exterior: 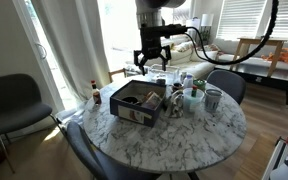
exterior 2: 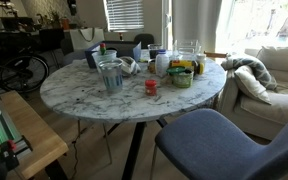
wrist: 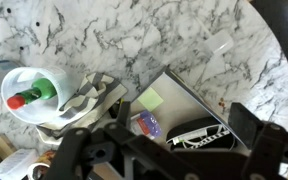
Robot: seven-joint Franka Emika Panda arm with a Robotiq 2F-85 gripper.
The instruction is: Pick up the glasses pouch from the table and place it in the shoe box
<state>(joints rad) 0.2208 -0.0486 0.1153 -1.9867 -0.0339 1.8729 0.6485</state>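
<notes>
There is one round marble table point(exterior: 184, 135), and an exterior view shows three chairs point(exterior: 14, 100) around it. On the table I count one dark shoe box point(exterior: 132, 113), one clear cup point(exterior 2: 110, 75), two small bottles point(exterior: 95, 92) with red caps and one small red cup point(exterior 2: 151, 87). The wrist view shows one white bowl point(wrist: 24, 75).

Dining corner in daylight. A round white marble table with grey veining point(exterior: 189, 140) stands on a brown wooden plank floor point(exterior: 267, 124), with a dark grey padded chair point(exterior: 12, 100) and a blue upholstered chair point(exterior 2: 219, 140) drawn near. Windows with white slatted blinds point(exterior 2: 124, 12) admit bright light; a pale cushioned sofa point(exterior 2: 276, 70) sits beyond.
</notes>
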